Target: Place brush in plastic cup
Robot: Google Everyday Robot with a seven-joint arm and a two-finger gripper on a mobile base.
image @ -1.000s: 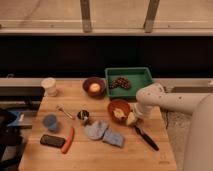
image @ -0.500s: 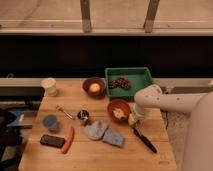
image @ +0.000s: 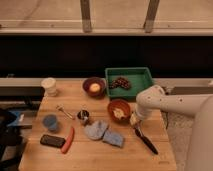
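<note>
The brush is slim and black and lies slanted on the wooden table at the right, its upper end by the orange bowl. My gripper hangs from the white arm right at that upper end of the brush, beside the bowl's right rim. The plastic cup is short and dull blue and stands upright at the table's left side, far from the gripper and the brush.
An orange bowl with food sits left of the gripper. A green tray, a dark bowl and a white cup stand at the back. A metal cup, blue-grey cloths, a red-orange stick and a black phone lie between the brush and the blue cup.
The arm has barely moved, keeping the gripper at the upper end of the brush. The brush has shifted slightly toward the front; the cup has not moved.
</note>
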